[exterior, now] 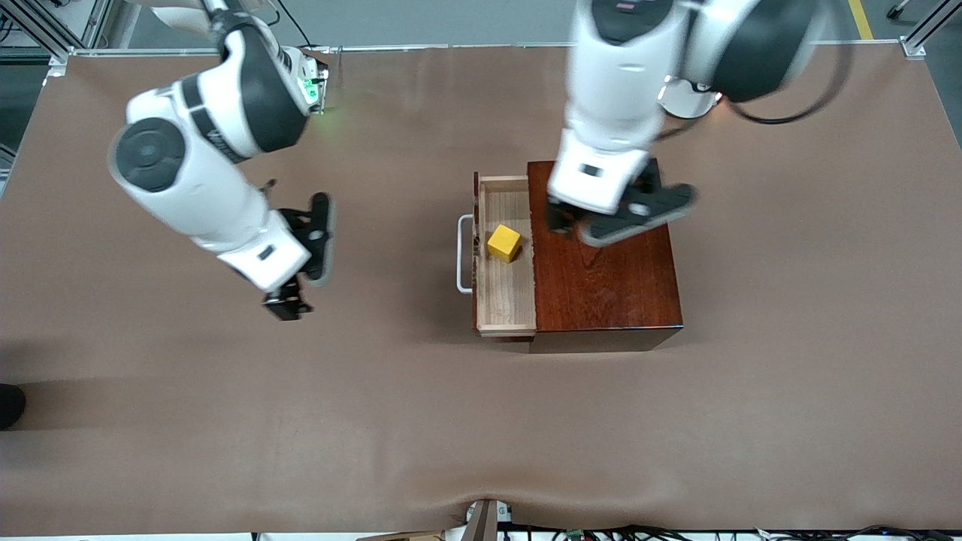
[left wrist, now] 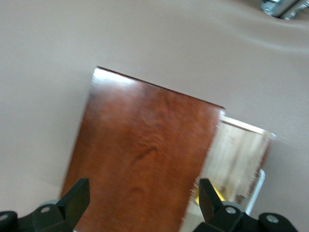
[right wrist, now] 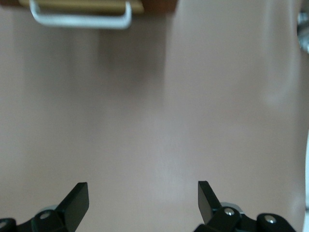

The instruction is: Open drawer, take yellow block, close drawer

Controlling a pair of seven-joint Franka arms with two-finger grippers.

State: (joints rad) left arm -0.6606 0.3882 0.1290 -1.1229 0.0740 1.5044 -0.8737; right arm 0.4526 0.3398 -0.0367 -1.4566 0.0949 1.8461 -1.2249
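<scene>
The drawer (exterior: 511, 293) of the dark red-brown box (exterior: 609, 278) stands pulled out toward the right arm's end of the table, its white handle (exterior: 464, 253) leading. The yellow block (exterior: 503, 243) lies inside on the pale wood floor. My left gripper (exterior: 562, 219) hangs open over the box top beside the drawer; in the left wrist view the box top (left wrist: 145, 154) fills the gap of the left gripper (left wrist: 144, 198), and a sliver of the yellow block (left wrist: 197, 194) shows by one finger. My right gripper (exterior: 286, 304) is open and empty over bare table, apart from the handle (right wrist: 79, 19).
The brown mat (exterior: 481, 421) covers the whole table. The box sits toward the left arm's end, with the drawer's handle facing my right gripper. Metal frame posts (exterior: 913, 45) stand at the table's corners by the robots' bases.
</scene>
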